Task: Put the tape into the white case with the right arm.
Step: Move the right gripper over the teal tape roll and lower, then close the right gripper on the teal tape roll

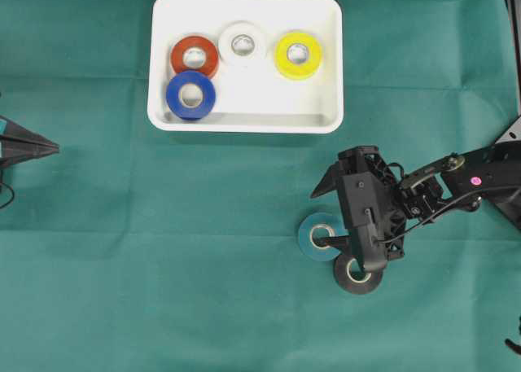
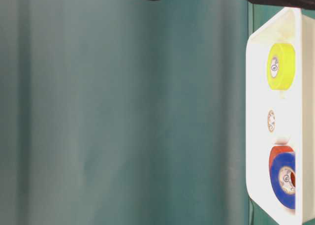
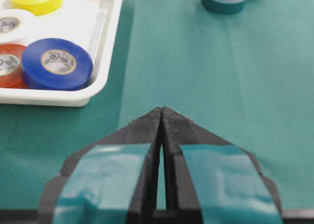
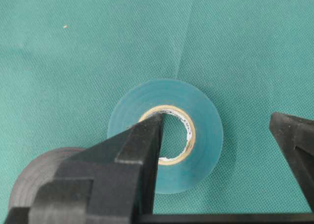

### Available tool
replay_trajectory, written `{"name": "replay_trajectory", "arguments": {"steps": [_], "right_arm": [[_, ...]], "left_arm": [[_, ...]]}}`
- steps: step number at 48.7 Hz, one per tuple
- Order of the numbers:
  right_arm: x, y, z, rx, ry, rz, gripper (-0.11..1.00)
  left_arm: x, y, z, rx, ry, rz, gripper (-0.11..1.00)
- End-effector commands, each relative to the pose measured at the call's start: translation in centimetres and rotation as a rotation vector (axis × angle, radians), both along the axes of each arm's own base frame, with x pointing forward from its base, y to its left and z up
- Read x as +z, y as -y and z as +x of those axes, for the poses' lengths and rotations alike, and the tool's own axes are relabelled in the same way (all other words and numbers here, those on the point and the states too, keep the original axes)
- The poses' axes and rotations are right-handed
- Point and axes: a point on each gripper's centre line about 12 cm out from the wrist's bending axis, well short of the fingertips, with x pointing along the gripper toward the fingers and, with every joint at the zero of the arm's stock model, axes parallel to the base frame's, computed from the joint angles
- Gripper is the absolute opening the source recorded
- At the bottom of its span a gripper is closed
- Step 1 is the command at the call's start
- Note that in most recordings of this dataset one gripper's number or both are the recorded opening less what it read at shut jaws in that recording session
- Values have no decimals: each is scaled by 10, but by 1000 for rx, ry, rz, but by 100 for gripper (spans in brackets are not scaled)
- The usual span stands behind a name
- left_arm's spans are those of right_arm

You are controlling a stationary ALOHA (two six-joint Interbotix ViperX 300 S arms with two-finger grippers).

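Note:
A teal tape roll (image 4: 167, 136) lies flat on the green cloth. My right gripper (image 4: 217, 118) is open above it, one finger tip (image 4: 154, 131) in the roll's core hole and the other finger (image 4: 293, 138) outside its rim, so the jaws straddle one wall. From overhead, the right gripper (image 1: 319, 219) and the teal tape (image 1: 313, 232) sit well below the white case (image 1: 244, 121). A black tape roll (image 1: 358, 276) touches the teal one. My left gripper (image 3: 162, 112) is shut and empty at the far left (image 1: 41, 147).
The white case (image 3: 105, 37) holds a red roll (image 1: 194, 57), a white roll (image 1: 242, 43), a yellow roll (image 1: 298, 54) and a blue roll (image 1: 190, 94). Bare green cloth lies between the case and the right gripper.

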Motion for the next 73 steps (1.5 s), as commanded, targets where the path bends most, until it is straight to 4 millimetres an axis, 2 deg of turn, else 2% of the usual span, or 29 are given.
{"name": "replay_trajectory", "arguments": {"steps": [1,27,38,42,48,53,66,73], "right_arm": [[5,-2,6,0,17,5,65],[-23,2,22,-40,-107,-60,65],[-24,2,22,-45,-111,-63,62],[-23,1,22,-39,-110,-62,53],[-22,-2,24,-33,-106,-63,18],[-20,-5,25,-26,-101,-63,1],[-16,-8,27,-22,-86,-58,0],[1,-9,31,-23,-41,-51,0]], "left_arm": [[4,0,1,1,8,2,0],[4,0,1,1,6,3,0],[4,0,1,1,8,2,0],[4,0,1,1,8,2,0],[4,0,1,2,8,0,0],[4,0,1,1,8,2,0],[4,0,1,1,6,2,0],[4,0,1,1,6,3,0]]}}
